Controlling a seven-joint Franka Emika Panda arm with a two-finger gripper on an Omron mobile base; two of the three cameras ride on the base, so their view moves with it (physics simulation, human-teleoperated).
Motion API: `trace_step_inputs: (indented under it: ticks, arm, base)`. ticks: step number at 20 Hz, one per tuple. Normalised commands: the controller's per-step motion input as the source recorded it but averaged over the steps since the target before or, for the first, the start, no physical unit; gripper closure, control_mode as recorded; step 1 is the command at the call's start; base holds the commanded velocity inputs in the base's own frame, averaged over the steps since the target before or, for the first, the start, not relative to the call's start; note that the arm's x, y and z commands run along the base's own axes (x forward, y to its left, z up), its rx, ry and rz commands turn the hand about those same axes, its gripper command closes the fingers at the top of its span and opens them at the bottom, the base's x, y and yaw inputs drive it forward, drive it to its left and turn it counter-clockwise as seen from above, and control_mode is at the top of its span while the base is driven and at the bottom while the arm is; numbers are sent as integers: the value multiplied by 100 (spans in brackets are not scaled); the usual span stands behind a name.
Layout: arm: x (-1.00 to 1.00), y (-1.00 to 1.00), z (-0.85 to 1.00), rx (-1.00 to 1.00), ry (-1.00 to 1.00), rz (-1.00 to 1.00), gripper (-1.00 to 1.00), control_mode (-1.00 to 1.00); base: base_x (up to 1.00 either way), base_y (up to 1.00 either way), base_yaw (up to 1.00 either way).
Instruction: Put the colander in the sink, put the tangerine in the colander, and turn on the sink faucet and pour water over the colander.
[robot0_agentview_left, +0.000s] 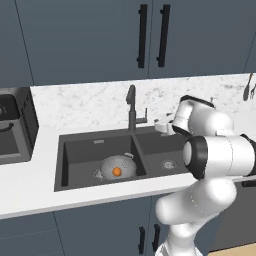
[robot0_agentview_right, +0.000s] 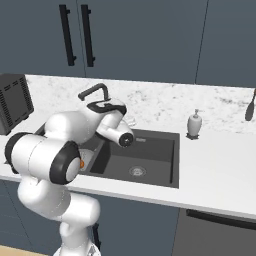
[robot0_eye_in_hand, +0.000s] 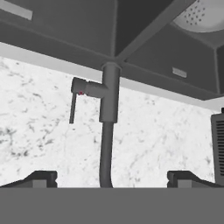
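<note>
The silver colander (robot0_agentview_left: 118, 166) sits in the left basin of the dark double sink (robot0_agentview_left: 80, 150), and the tangerine (robot0_agentview_left: 116, 171) lies inside it. Behind the divider between the two basins stands the dark gooseneck sink faucet (robot0_agentview_left: 131, 107), its small lever (robot0_agentview_left: 142, 119) pointing right. My gripper (robot0_agentview_left: 159, 128) hovers just right of the faucet, above the sink's back edge, open and empty. In the hand view the faucet (robot0_eye_in_hand: 108, 100) stands centred between my two spread fingertips, with its lever (robot0_eye_in_hand: 73, 107) to the left and the colander (robot0_eye_in_hand: 203, 15) at the top right.
A black appliance (robot0_agentview_left: 15, 125) stands on the counter left of the sink. A white soap dispenser (robot0_agentview_right: 194, 123) is at the sink's right rear corner. A dark utensil (robot0_agentview_right: 250, 107) hangs on the marble wall at the far right. Dark cabinets hang above.
</note>
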Motion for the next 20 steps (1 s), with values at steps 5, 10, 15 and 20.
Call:
trace_step_inputs:
  ticks: [5, 10, 15, 20]
  arm:
    - [18, 0, -2, 1, -10, 0, -100, -100]
    - [2, 0, 0, 5, -12, 1, -100, -100]
    - [0, 1, 0, 2, -13, 1, -100, -100]
    - [0, 4, 0, 0, -13, 2, -100, -100]
  base:
    - [0, 0, 0]
    - [0, 0, 0]
    - [0, 0, 0]
    - [0, 0, 0]
